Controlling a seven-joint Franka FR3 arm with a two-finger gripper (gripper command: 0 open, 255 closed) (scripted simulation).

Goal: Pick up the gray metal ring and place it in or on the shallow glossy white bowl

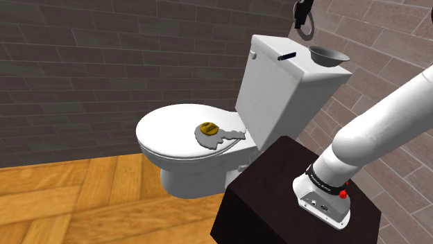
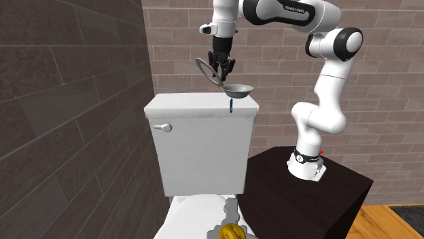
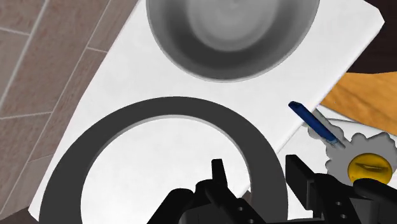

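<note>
A dark grey ring (image 3: 172, 107) hangs in the air above the white toilet tank lid (image 3: 121, 76), its band clasped between my black fingers (image 3: 218, 175). My gripper (image 2: 219, 68) is shut on the ring (image 2: 205, 69), just above and beside the shallow grey bowl (image 2: 236, 89). The bowl (image 1: 328, 54) sits at one end of the tank lid (image 1: 291, 69), with the gripper (image 1: 302, 15) and ring (image 1: 309, 29) up near the picture's top edge. Seen from the hand, the bowl (image 3: 232, 35) lies just ahead of the ring.
A small blue stick (image 1: 286, 55) lies at the tank lid's front edge, close to the bowl. A yellow object (image 1: 208, 128) rests on a pale splat (image 1: 223, 141) on the shut toilet seat. Brick walls stand close behind and beside the tank. The dark stand (image 1: 277, 201) is at lower right.
</note>
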